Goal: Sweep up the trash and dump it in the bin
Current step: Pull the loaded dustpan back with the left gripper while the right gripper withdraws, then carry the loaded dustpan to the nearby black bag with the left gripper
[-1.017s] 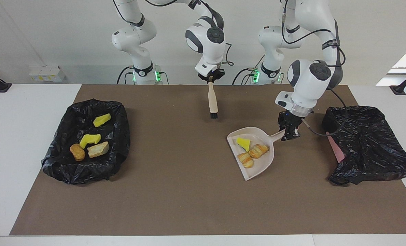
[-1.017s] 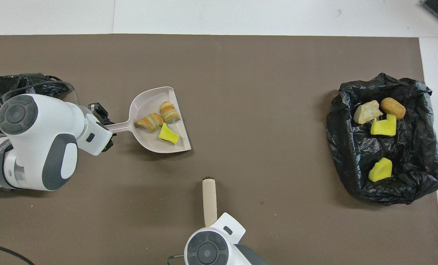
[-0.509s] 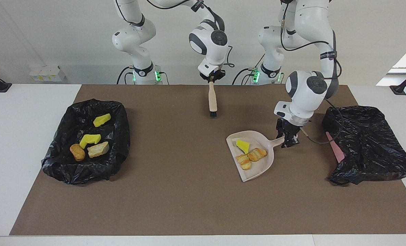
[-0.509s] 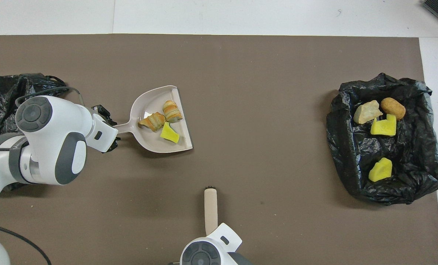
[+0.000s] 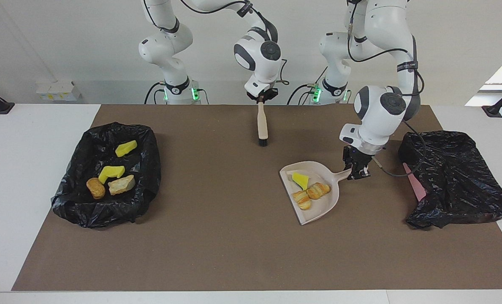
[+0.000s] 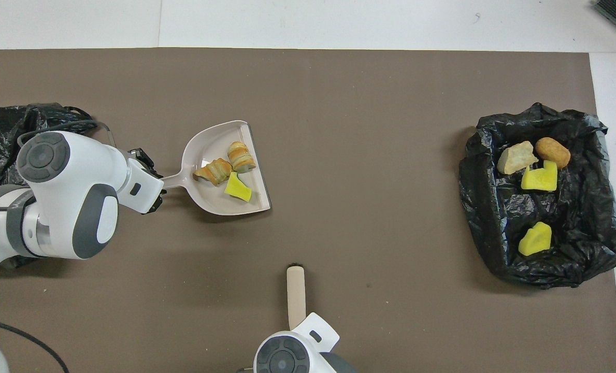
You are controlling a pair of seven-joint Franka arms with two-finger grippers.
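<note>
My left gripper (image 5: 356, 170) is shut on the handle of the beige dustpan (image 5: 318, 211), held low over the mat toward the left arm's end; it also shows in the overhead view (image 6: 151, 180). The dustpan (image 6: 204, 150) carries trash: a yellow sponge bit (image 5: 300, 180) and two croissant chunks (image 5: 319, 190). My right gripper (image 5: 261, 97) is shut on the beige brush (image 5: 262, 123), bristles down over the mat's robot-side middle. More trash (image 5: 111, 172) lies in the black-lined bin (image 5: 147, 143) at the right arm's end.
A second black-lined bin (image 5: 457, 181) with a pink edge showing sits at the left arm's end, beside the left gripper. The brown mat (image 5: 217, 236) covers the table's middle. In the overhead view the brush (image 6: 296, 295) pokes out above the right wrist.
The right gripper has drawn the brush back toward the robots. The left arm has lowered the dustpan slightly; the trash stayed in it.
</note>
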